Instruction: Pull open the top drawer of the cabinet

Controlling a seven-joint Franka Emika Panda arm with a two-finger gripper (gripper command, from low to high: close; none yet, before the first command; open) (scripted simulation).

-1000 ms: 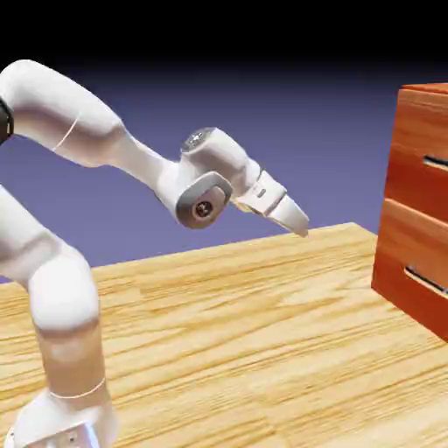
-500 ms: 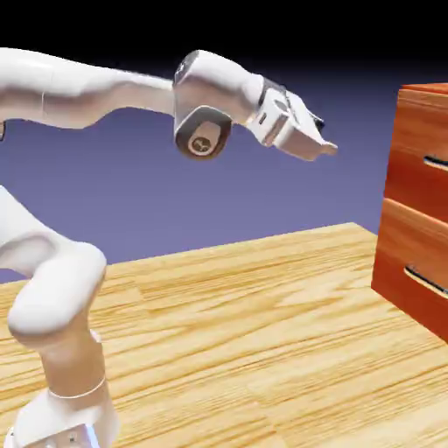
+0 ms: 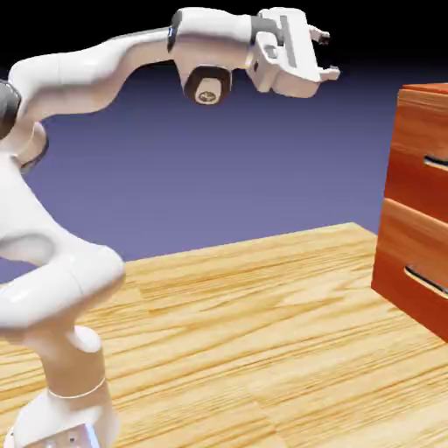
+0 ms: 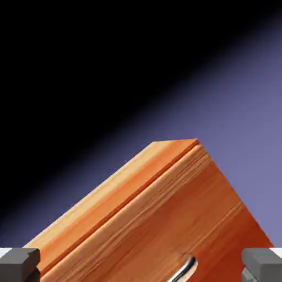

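White arm (image 3: 79, 83), exterior view, left to right: base hasn't moved, lower links have swung and the elbow bulges further right than a second ago. Wrist is up near the top, well above where it was. Wrist cap (image 3: 207, 96) has a small mark, too small to read.

Claw (image 3: 329, 56) was low and pointing down-right; now high, aimed roughly right, and rolled so both fingers show. Fingers spread, gap between them, nothing in the grip. Hand view agrees: tips at the two bottom sides, well apart.

Pale wood table (image 3: 245, 332) below, unchanged.

Red-brown cabinet (image 3: 424, 87) at the right edge, cut off by the frame, same spot as before. Top drawer (image 3: 416, 131) is its upper front, right of and lower than the claw, not touched. Still shut. It faces the arm's side; long axis level, sloping down-right in this view. Bar handle (image 3: 435, 163) runs along it. In hand view the handle tilts, lower left to upper right. Bottom drawer (image 3: 398, 227) sits directly under, also shut.
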